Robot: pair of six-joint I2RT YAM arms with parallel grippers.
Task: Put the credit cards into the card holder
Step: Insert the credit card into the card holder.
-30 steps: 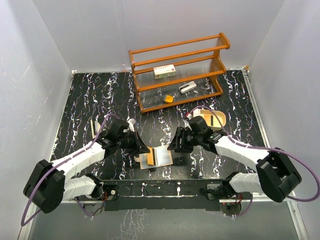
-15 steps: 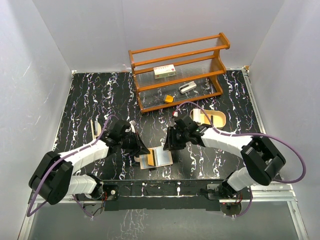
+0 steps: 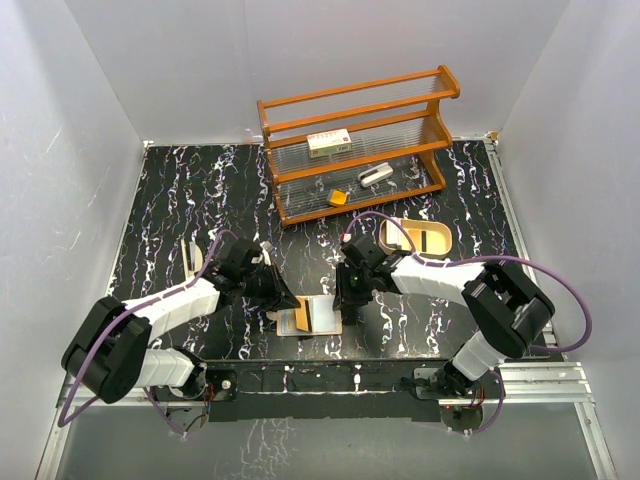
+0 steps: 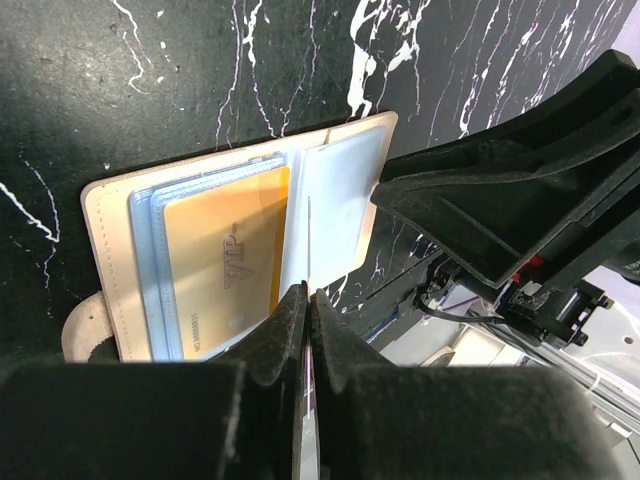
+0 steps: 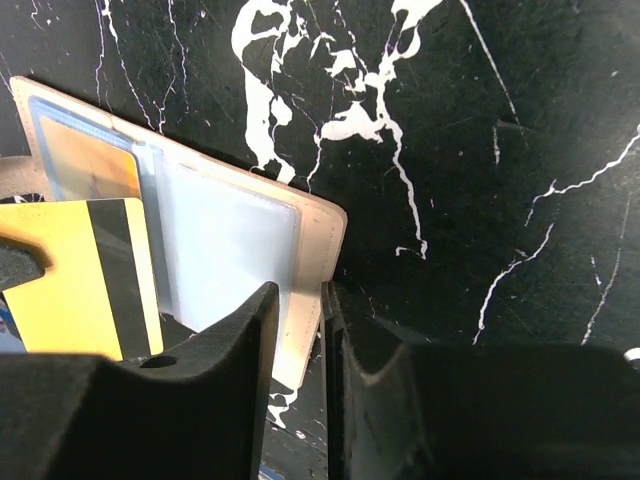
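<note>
The card holder [image 3: 325, 315] lies open on the black table, with an orange-yellow credit card [image 4: 225, 265] in its left pocket and a see-through right pocket [image 4: 335, 215]. My left gripper [image 4: 308, 292] is shut on a second credit card [image 4: 310, 240]. That card is edge-on here and stands over the fold. In the right wrist view it shows as a yellow card with a black stripe [image 5: 90, 275]. My right gripper [image 5: 300, 290] has its jaws a narrow gap apart, astride the card holder's right edge [image 5: 325, 240]. In the top view both the left gripper [image 3: 285, 298] and the right gripper [image 3: 343, 300] flank the wallet.
A wooden rack [image 3: 355, 140] stands at the back with a white box [image 3: 328, 143], a small orange block [image 3: 338, 198] and a silver item [image 3: 375, 176] on its shelves. An oval beige tray [image 3: 420, 238] sits just behind the right arm.
My right gripper has come down at the card holder's right edge, and its jaws have narrowed. The left gripper has kept its grip on the card.
</note>
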